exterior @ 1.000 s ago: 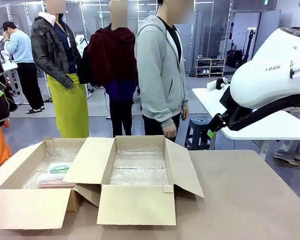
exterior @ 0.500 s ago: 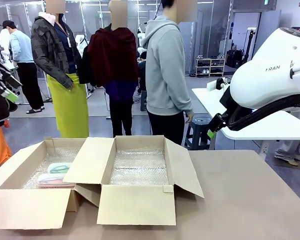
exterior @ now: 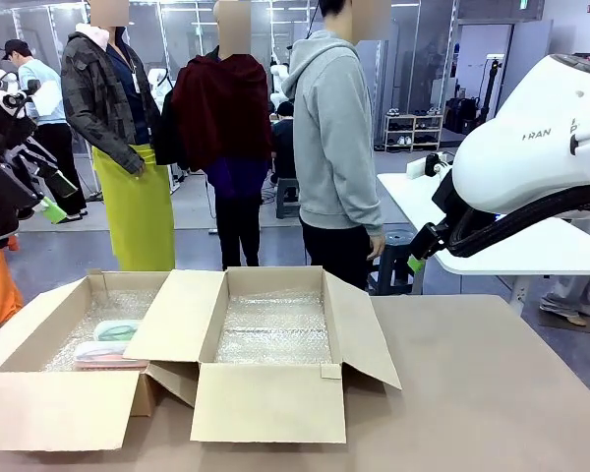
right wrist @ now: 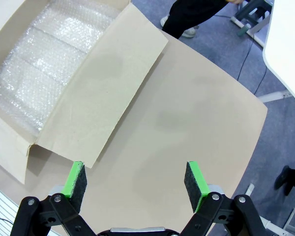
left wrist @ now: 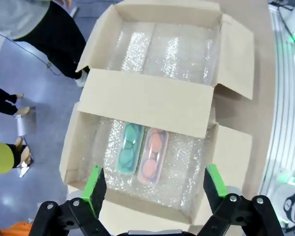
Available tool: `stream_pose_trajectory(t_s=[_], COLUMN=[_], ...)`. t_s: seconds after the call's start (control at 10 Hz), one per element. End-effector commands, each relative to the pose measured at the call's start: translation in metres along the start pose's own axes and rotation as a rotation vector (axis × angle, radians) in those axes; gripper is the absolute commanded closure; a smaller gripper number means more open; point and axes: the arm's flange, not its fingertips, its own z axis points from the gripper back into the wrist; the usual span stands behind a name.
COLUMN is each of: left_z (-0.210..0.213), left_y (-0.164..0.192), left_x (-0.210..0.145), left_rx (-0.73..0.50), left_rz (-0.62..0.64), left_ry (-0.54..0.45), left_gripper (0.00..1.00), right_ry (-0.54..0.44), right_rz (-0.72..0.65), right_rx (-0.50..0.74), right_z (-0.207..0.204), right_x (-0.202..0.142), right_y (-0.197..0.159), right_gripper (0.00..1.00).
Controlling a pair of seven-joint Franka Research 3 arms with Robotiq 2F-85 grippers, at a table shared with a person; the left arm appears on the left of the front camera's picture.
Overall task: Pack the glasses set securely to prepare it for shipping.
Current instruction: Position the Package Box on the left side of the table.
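The glasses set lies in the left cardboard box (exterior: pixel 49 403) on bubble wrap: a mint green case (exterior: pixel 118 330) and a pale pink case (exterior: pixel 108 353), side by side. In the left wrist view the mint case (left wrist: pixel 129 148) and the pink case (left wrist: pixel 154 155) sit straight below my left gripper (left wrist: pixel 155 183), which hangs high over them, open and holding nothing. One of its green pads (exterior: pixel 51 209) shows at the far left of the front view. My right gripper (right wrist: pixel 135 179) is open and bare above the table (right wrist: pixel 187 123), beside the right box's flap (right wrist: pixel 103 83).
The right box (exterior: pixel 271 393) is open and lined with bubble wrap (exterior: pixel 273 329). Its flaps spread wide, one overlapping the left box. Bare brown table (exterior: pixel 492 393) stretches to the right. A person in a grey hoodie (exterior: pixel 334 138) stands at the far edge, with others behind.
My left gripper has swung further into the front view from the left edge. The person in the grey hoodie has turned and stepped to the right. Boxes and cases are unmoved.
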Motion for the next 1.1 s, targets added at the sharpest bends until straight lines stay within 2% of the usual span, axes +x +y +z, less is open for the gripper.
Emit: stream_pose_trajectory(t_s=[0.0,1.0], left_z=[-0.0012,-0.0012], left_y=[0.0,0.0], left_x=[0.0008,0.0008], left_rx=[-0.002,-0.002], left_rz=[-0.014,-0.014], left_ry=[0.001,0.001], left_gripper=[0.0,0.0], right_ry=[0.009,0.009], right_rz=[0.0,0.0], right_rx=[-0.007,-0.007], right_z=[0.0019,0.0019], right_x=[0.0017,0.0017], right_y=[0.0012,0.0012], right_gripper=[0.0,0.0])
